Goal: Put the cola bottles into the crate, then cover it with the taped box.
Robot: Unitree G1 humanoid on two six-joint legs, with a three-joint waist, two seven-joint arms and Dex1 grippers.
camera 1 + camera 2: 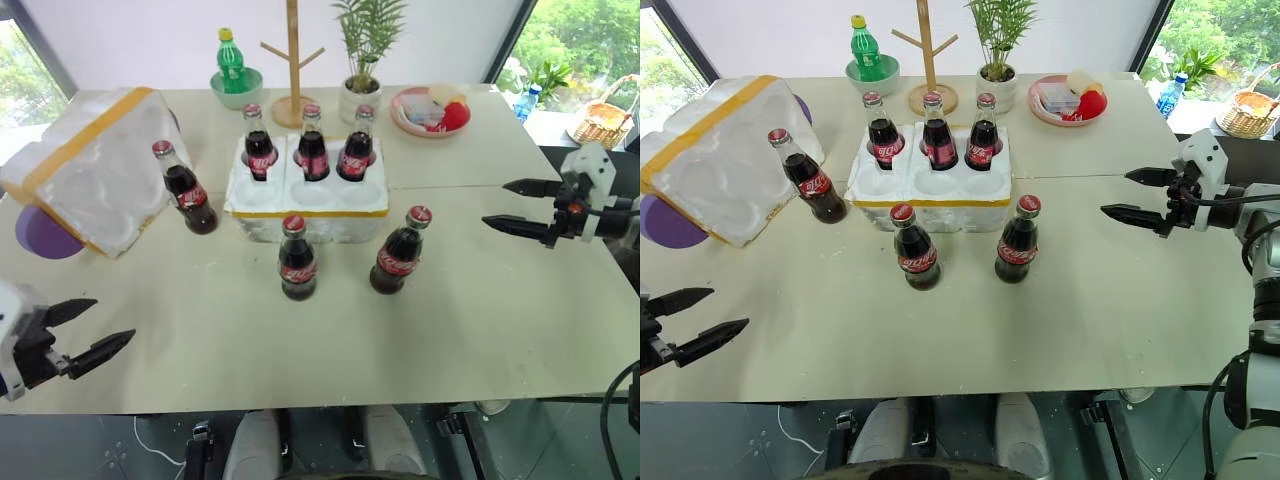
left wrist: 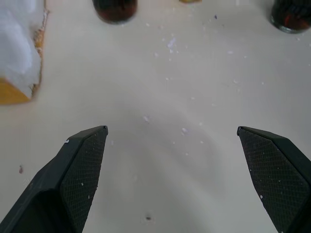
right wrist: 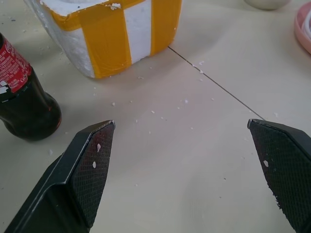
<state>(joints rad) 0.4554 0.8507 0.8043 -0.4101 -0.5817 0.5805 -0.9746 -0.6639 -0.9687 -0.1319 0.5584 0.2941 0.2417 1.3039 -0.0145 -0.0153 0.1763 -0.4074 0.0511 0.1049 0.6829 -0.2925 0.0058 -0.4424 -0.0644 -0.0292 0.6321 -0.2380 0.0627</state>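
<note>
Two cola bottles [image 1: 298,257] stand before the crate [image 1: 306,205].

a big pale table [image 1: 480,330] fills the room's middle, with a thin seam line running across it and tiny white crumbs on top. behind it is a plain white wall [image 1: 150,40]. windows [image 1: 585,35] with dark frames sit at both far corners, and green trees and daylight show outside. the floor [image 1: 120,445] under the near edge is dark and shiny. a woven basket [image 1: 605,120] sits on a ledge by the right window.
</note>
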